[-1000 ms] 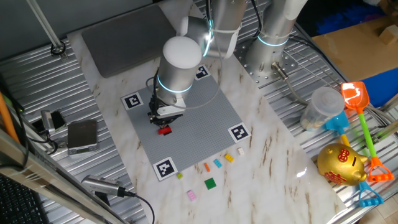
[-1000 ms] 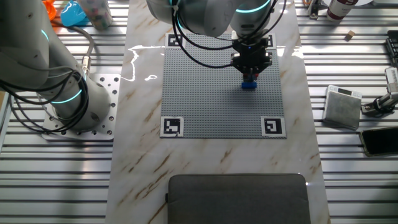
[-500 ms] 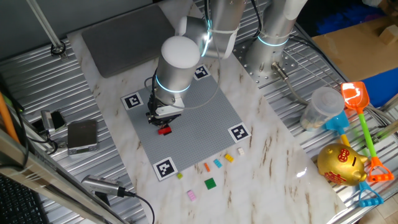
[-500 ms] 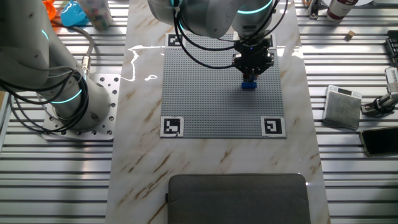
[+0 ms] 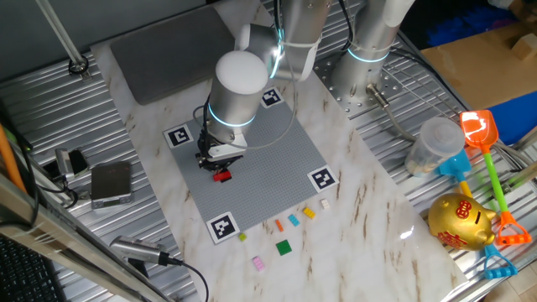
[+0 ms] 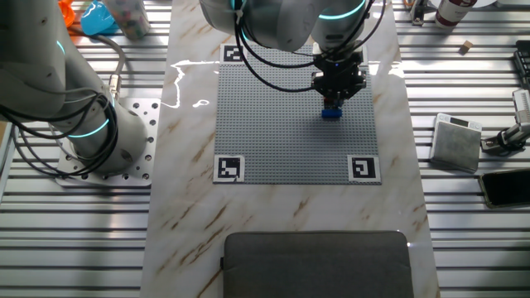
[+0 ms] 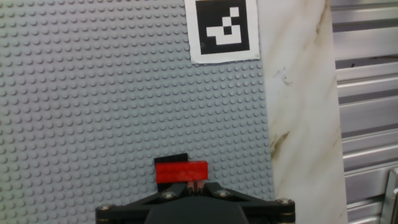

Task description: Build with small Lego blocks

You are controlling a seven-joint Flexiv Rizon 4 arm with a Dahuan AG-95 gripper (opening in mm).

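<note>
A marble-topped table (image 5: 369, 210) sits amid ribbed metal panels, with a grey studded baseplate (image 5: 268, 172) lying flat on it and black-and-white markers at its corners. Toys and a gold piggy bank (image 5: 460, 220) rest off to one side.

The arm reaches down over the baseplate, and its gripper (image 5: 220, 161) hangs low above a small stack of bricks (image 5: 221, 175). In the hand view a red brick (image 7: 181, 171) sits on a black brick (image 7: 172, 158), pressed onto the studs near one edge of the plate, just in front of the fingertips. From the other fixed view the same stack (image 6: 332, 112) shows a blue face, directly under the gripper (image 6: 335, 91). The fingers are closed; they appear to sit just above or against the stack rather than around it.

Loose bricks lie well apart from the gripper on the marble beyond the plate: orange (image 5: 278, 225), light blue (image 5: 294, 220), yellow (image 5: 309, 212), white (image 5: 325, 203), green (image 5: 284, 247) and pink (image 5: 259, 263).

Risks, as a judgement: if the fingers lift while rubbing the red brick, they could pull it off or tilt the stack. A push that is off-centre could leave it half seated, so the next brick would not lock on.
</note>
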